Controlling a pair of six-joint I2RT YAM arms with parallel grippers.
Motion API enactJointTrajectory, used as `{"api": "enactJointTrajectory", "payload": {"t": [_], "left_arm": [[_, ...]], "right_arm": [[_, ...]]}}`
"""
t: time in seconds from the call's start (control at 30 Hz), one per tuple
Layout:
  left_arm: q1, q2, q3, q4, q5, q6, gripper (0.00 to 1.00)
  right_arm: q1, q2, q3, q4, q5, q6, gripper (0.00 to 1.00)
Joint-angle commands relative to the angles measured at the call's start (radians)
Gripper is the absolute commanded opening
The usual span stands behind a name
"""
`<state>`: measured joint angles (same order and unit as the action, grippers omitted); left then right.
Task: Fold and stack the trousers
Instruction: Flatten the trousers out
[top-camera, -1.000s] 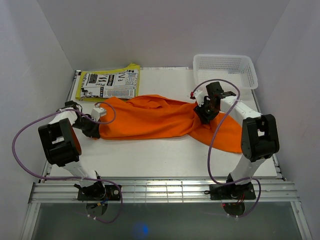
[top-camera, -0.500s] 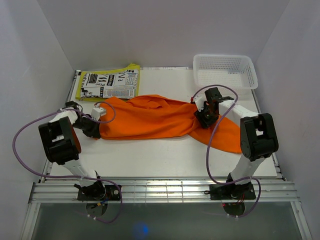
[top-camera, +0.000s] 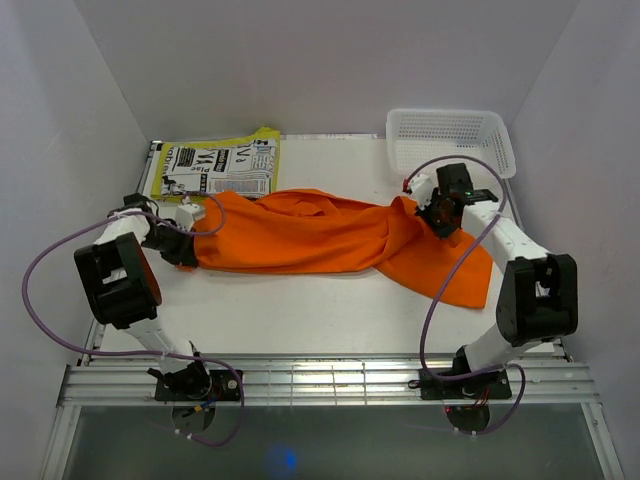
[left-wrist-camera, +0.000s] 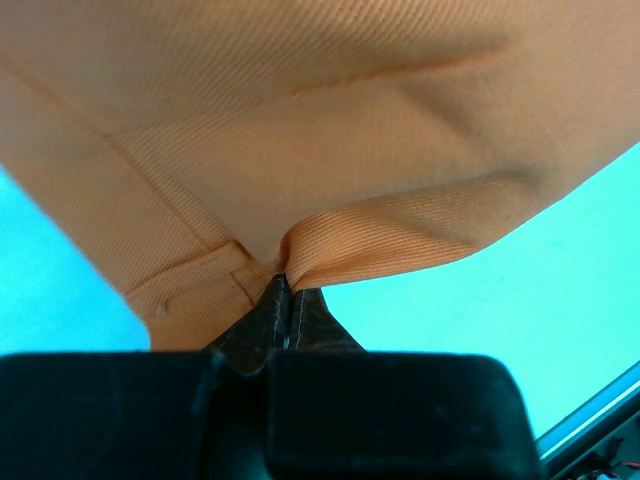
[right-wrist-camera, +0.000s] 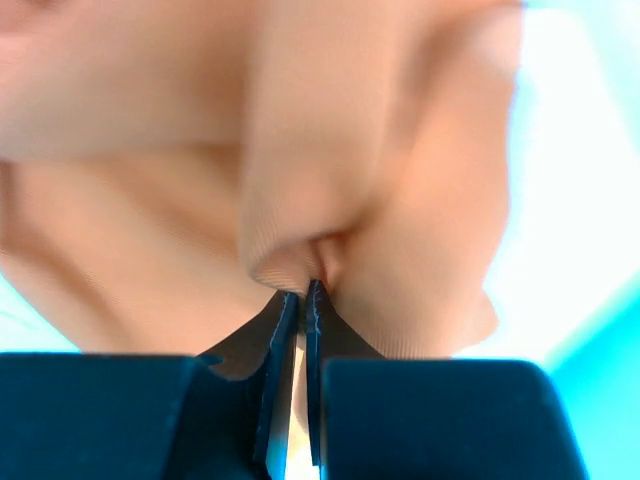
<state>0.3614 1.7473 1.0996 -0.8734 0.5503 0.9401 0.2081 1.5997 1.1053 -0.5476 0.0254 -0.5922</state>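
Orange trousers (top-camera: 310, 232) lie stretched across the middle of the table, one end trailing toward the right front. My left gripper (top-camera: 192, 222) is shut on their left end; in the left wrist view a pinched fold of orange cloth (left-wrist-camera: 330, 250) sits between the tips of the left gripper (left-wrist-camera: 285, 290). My right gripper (top-camera: 432, 208) is shut on the cloth near the right end, lifting it slightly. The right wrist view shows a bunched fold of the trousers (right-wrist-camera: 300, 250) clamped at the tips of the right gripper (right-wrist-camera: 302, 290).
A white mesh basket (top-camera: 450, 140) stands at the back right corner. A yellow printed packet (top-camera: 218, 165) lies at the back left, just behind the trousers' left end. Walls enclose the table on three sides.
The right gripper has closed on the trousers and moved right and back toward the basket, pulling the cloth with it. The left gripper shifted slightly back, still gripping the left end.
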Motion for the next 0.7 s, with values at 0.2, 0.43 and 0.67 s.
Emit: {"api": "enactJointTrajectory", "payload": {"t": [0.2, 0.43, 0.67], "left_arm": [[0.083, -0.031, 0.426, -0.103, 0.203, -0.146, 0.00], [0.149, -0.040, 0.504, -0.231, 0.192, -0.045, 0.00], [0.327, -0.130, 0.335, -0.253, 0.146, 0.181, 0.00]], "right_arm": [[-0.286, -0.196, 0.379, -0.184, -0.117, -0.294, 0.08], [-0.562, -0.404, 0.271, -0.356, -0.286, -0.708, 0.08], [-0.907, -0.509, 0.088, -0.659, -0.397, -1.253, 0.08]]}}
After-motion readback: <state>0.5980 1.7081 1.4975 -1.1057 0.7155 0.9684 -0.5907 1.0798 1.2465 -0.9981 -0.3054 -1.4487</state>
